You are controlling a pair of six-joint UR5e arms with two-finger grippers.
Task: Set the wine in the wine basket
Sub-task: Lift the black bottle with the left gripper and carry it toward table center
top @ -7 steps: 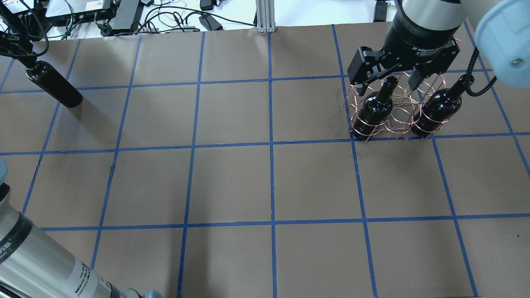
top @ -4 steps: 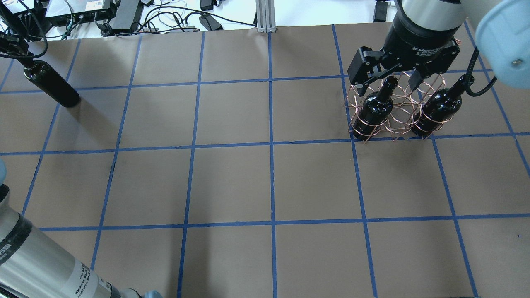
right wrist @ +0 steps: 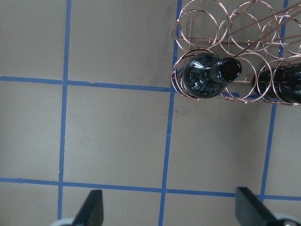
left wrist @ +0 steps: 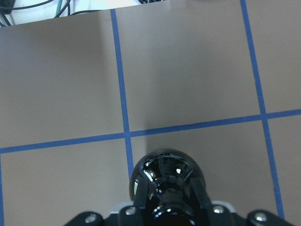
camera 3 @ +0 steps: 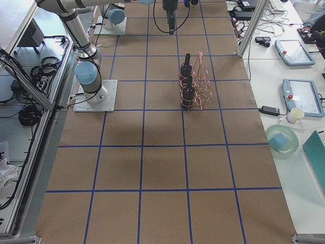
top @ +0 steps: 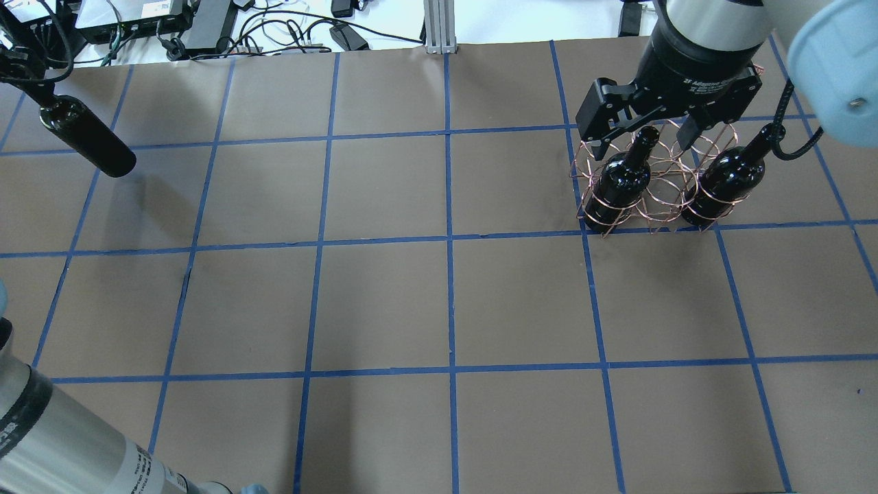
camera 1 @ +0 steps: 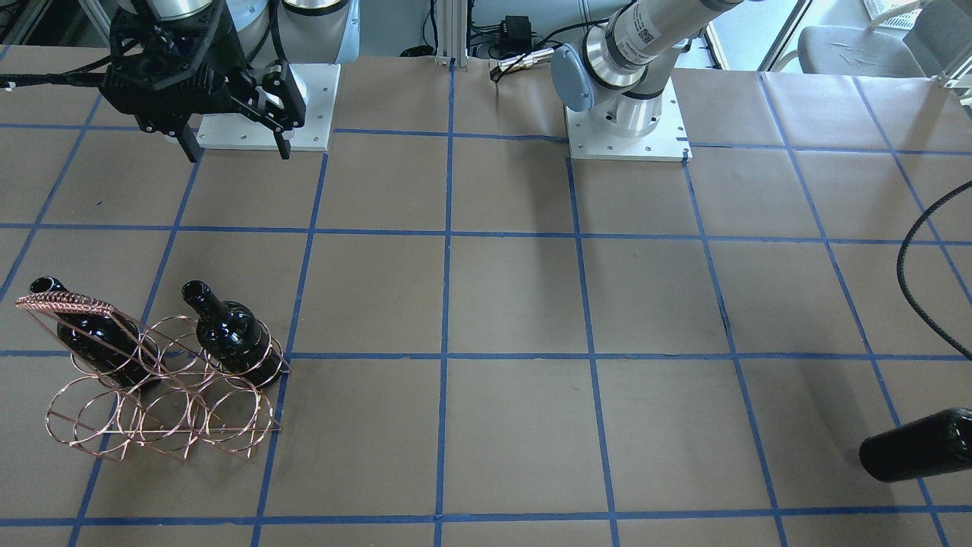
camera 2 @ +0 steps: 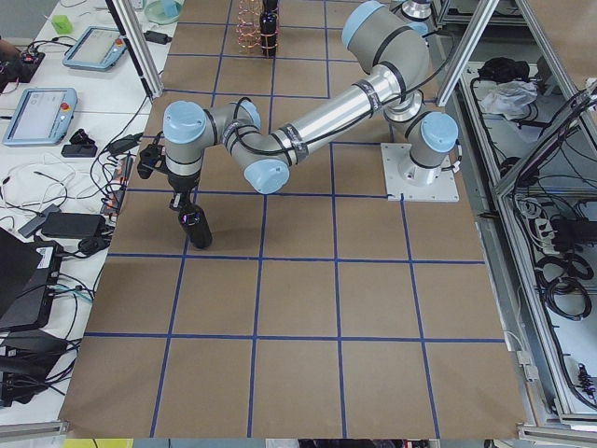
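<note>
My left gripper [left wrist: 164, 214] is shut on the neck of a glossy black wine bottle [left wrist: 164, 176]. It holds the bottle upright, slightly above the table at the far left [top: 86, 137], [camera 2: 196, 229]. The bottle's base also shows in the front view [camera 1: 919, 454]. The copper wire wine basket [top: 658, 189] stands at the far right with two black bottles in it [top: 621, 178], [top: 727, 178]. My right gripper [top: 641, 140] hangs open and empty above the basket. The right wrist view looks down on the basket [right wrist: 221, 28] and both bottles [right wrist: 207, 77], [right wrist: 282, 82].
Cables and electronics [top: 206, 27] lie along the table's back edge beside an aluminium post [top: 439, 27]. The two arm bases [camera 1: 623, 129] stand at the robot's side. A black cable [camera 1: 923, 289] loops over the left end. Brown paper with blue tape lines covers the table.
The left gripper has raised the bottle a little and its shadow has drawn away from it. The right gripper and the basket have not moved.
</note>
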